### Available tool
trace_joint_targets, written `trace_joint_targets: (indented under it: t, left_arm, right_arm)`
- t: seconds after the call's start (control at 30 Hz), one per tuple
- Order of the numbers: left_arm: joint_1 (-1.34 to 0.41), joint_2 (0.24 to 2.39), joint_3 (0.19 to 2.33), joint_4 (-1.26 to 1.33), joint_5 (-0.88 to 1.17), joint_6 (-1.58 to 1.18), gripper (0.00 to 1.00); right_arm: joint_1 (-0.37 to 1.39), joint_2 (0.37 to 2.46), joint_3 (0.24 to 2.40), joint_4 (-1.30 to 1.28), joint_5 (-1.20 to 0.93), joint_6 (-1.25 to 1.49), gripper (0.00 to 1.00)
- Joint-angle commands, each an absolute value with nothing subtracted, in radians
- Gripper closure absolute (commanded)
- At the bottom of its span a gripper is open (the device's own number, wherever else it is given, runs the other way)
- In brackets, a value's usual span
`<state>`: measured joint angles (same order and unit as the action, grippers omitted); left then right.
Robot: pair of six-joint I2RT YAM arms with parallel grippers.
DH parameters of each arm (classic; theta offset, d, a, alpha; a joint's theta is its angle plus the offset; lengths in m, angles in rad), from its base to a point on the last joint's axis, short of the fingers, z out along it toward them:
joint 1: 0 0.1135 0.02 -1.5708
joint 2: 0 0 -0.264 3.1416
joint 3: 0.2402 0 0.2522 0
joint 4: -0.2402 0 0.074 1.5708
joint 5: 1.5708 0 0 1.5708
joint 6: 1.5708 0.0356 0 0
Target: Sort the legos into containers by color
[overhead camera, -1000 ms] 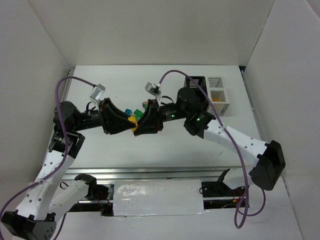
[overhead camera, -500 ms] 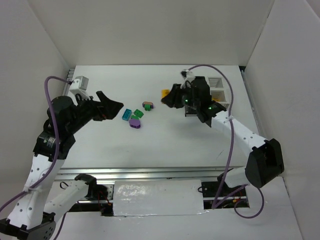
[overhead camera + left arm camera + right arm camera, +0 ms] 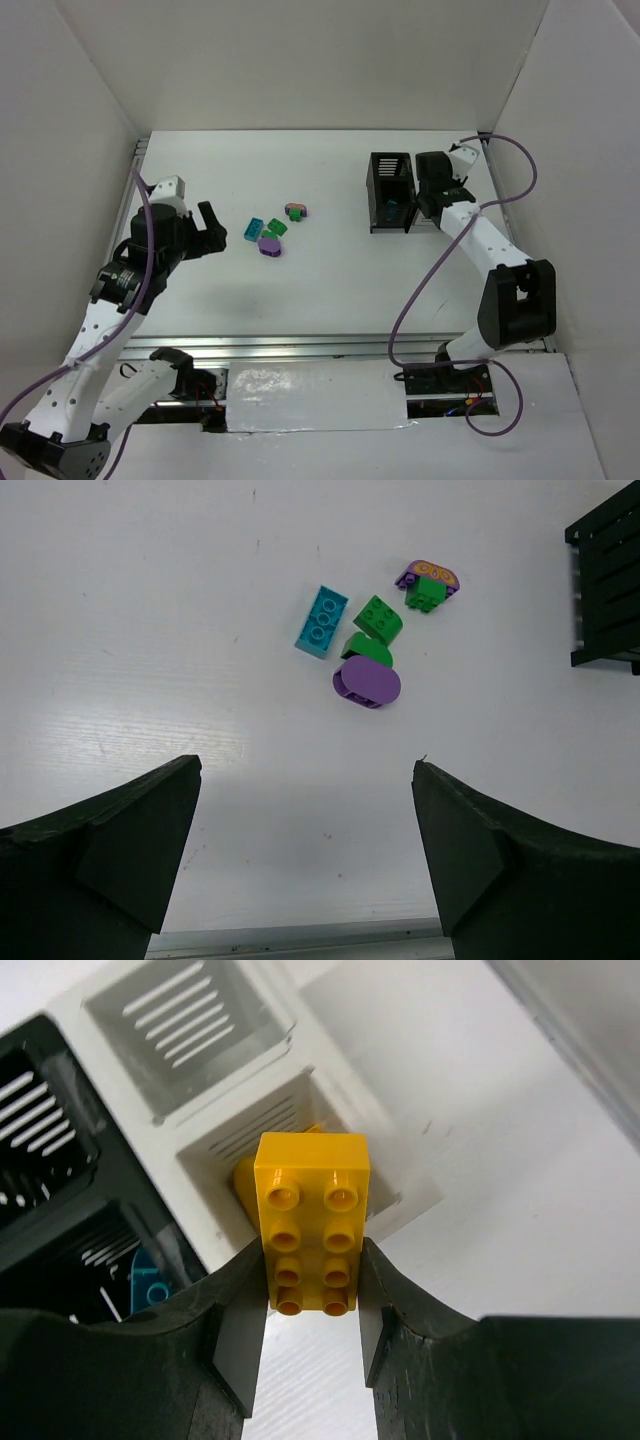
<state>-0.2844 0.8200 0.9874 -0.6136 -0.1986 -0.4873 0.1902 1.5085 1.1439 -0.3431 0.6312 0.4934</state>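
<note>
Clamping yellow brick in right claw, over white bin. Holding left claw wide above loose legos on tabletop. Possibly teal piece inside black bin.

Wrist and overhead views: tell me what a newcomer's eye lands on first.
The yellow brick pinched in the right gripper, right at a white bin, stands out first. Next come the loose bricks, teal, green and purple, clustered on the table, with the left gripper open near them.
</note>
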Motion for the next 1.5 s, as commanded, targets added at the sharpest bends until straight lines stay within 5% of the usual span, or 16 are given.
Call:
trace_joint_targets:
  t: [0.0,0.47,0.73,0.87,0.97,1.47]
  left_arm:
    - [-0.293,0.796,0.997,-0.580,-0.215,-0.451,0.01]
    - [-0.302,0.801,0.985,-0.560,-0.146,-0.428,0.01]
    - [-0.302,0.799,0.979,-0.552,-0.124,-0.419,0.00]
    - [-0.302,0.807,0.974,-0.545,-0.086,-0.408,0.01]
    - [-0.302,0.810,0.977,-0.552,-0.103,-0.414,0.00]
    - [-0.296,0.879,1.014,-0.587,-0.199,-0.478,0.01]
  right_arm:
    - [0.176,1.515,1.212,-0.338,0.722,0.486,1.00]
    - [0.141,1.568,1.218,-0.219,0.658,0.402,0.96]
    - [0.141,1.608,1.243,-0.224,0.624,0.408,0.77]
    - [0.141,1.618,1.267,-0.255,0.638,0.413,0.37]
    - [0.141,1.602,1.252,-0.244,0.641,0.416,0.26]
    - [0.231,1.445,1.246,-0.285,0.510,0.416,0.18]
